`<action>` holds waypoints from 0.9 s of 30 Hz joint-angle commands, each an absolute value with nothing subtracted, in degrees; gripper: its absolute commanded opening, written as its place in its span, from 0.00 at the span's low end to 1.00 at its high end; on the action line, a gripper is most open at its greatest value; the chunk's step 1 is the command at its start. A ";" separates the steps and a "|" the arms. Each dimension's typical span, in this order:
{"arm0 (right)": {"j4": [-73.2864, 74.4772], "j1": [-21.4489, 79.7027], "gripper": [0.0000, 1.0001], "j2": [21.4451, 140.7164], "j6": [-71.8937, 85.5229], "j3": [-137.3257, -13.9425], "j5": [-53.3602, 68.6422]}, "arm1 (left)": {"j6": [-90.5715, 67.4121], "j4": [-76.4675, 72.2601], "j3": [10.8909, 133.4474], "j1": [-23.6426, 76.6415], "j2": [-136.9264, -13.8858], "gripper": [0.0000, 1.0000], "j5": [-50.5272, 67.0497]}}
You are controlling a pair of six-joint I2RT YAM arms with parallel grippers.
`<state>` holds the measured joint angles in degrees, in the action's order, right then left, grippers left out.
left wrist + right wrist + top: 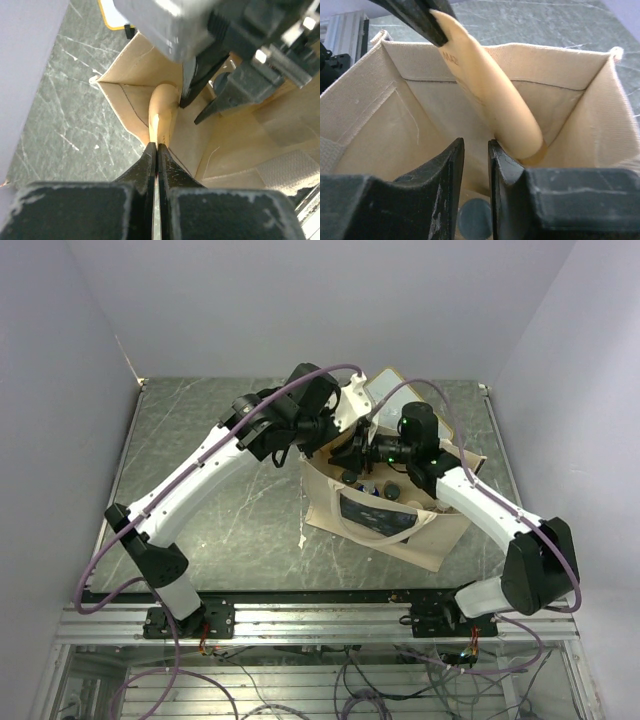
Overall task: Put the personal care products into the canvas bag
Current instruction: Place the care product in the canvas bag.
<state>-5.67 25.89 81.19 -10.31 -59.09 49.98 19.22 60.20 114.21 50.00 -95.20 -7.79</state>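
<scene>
Left gripper (158,148): jaws pressed together on the flat crimped end of the tan squeeze tube (495,95). The tube hangs tilted with its round end down inside the cream canvas bag (367,125), close to a far corner (can't tell whether it touches the fabric). Right gripper (476,150) is over the bag mouth, just beside the tube, jaws a narrow slit apart with nothing between them. A round dark blue cap (475,220) shows low in the bag. The bag stands on the grey marbled desk (250,530).
</scene>
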 commanded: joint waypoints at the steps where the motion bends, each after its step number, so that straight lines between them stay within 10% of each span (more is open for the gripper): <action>1: -12.36 27.48 0.25 81.69 -7.03 -56.11 50.33 | 17.86 59.91 116.50 48.31 -96.78 0.07 -1.74; 27: 12.43 21.27 0.28 66.36 -22.92 -58.89 50.89 | 28.35 74.61 127.01 49.31 -105.40 0.07 -5.80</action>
<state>7.92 22.94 69.04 -19.62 -54.26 50.76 24.58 68.71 125.75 48.95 -105.75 -2.39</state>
